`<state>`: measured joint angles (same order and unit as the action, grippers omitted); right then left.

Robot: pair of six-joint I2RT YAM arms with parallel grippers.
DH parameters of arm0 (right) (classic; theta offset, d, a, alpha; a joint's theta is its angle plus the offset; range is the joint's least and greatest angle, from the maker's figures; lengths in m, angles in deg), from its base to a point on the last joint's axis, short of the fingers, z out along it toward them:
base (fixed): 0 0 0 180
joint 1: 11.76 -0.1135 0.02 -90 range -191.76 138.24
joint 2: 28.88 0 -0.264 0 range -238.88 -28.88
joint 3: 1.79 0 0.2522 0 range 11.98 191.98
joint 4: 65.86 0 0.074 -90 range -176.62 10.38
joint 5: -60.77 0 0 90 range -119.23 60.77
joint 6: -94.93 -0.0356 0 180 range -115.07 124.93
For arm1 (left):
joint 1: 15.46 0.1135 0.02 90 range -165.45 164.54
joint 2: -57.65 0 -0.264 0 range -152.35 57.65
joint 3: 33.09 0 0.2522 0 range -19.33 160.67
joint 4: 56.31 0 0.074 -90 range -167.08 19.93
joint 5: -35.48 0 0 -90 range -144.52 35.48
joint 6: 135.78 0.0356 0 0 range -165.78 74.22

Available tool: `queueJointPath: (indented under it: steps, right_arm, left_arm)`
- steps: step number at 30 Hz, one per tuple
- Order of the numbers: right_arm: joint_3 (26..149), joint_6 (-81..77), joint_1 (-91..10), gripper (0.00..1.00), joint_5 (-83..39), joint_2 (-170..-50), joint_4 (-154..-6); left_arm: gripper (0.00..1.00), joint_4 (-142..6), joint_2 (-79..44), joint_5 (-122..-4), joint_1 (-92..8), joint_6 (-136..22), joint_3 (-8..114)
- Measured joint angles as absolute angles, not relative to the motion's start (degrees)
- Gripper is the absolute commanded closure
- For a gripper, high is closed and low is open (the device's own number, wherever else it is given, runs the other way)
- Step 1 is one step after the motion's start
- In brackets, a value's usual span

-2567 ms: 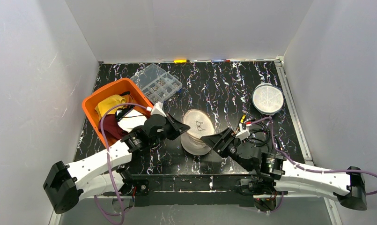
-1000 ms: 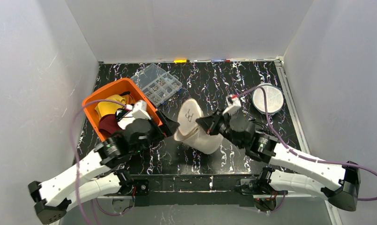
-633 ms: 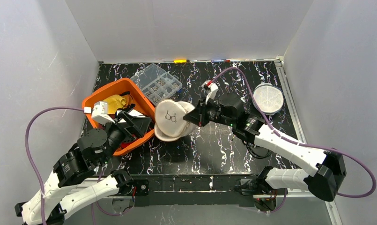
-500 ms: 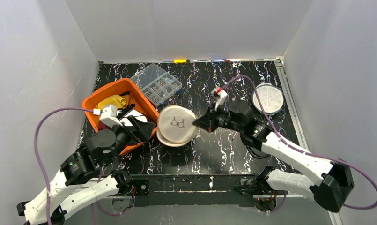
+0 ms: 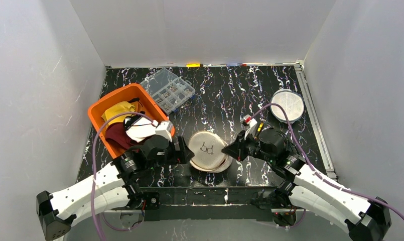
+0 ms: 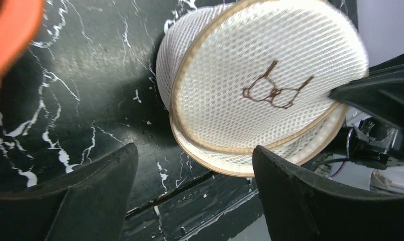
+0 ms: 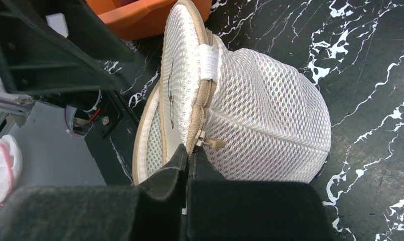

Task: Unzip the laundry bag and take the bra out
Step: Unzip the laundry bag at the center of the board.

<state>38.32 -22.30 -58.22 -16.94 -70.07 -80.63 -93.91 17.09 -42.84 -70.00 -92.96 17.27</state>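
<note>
The laundry bag (image 5: 208, 150), a round white mesh pouch with tan trim and a small bra drawing on its face, stands tilted near the table's front edge. My right gripper (image 5: 233, 150) is shut on its zipper seam (image 7: 189, 150), just below the tan zipper pull (image 7: 212, 143). The zipper looks closed. In the left wrist view the laundry bag (image 6: 260, 95) fills the upper middle. My left gripper (image 6: 194, 150) is open at the bag's left, its fingers (image 6: 89, 196) spread below the bag's lower rim, holding nothing. The bra is hidden.
An orange bin (image 5: 139, 95) of clothes sits at the left, close behind my left arm. A clear compartment box (image 5: 168, 89) lies behind it. A round white mesh disc (image 5: 287, 105) rests at the back right. The table's front edge (image 6: 199, 186) is just under the bag.
My right gripper carried the bag from beside the orange bin back down to the table's near middle. My left arm swung in toward the bag and its jaws narrowed a little.
</note>
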Motion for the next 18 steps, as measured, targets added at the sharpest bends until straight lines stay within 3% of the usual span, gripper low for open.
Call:
queueJointPath:
  steps: [9, 18]
  right_arm:
    - [33.8, -25.2, -58.2, 0.99, -16.8, -61.1, -81.2]
    - [30.8, -29.4, -58.2, 0.99, -16.4, -55.4, -80.8]
  left_arm:
    - [0.38, -85.4, 9.3, -48.5, -70.0, -94.9, 13.7]
    - [0.51, -83.5, 9.0, -49.0, -70.0, -94.8, 12.4]
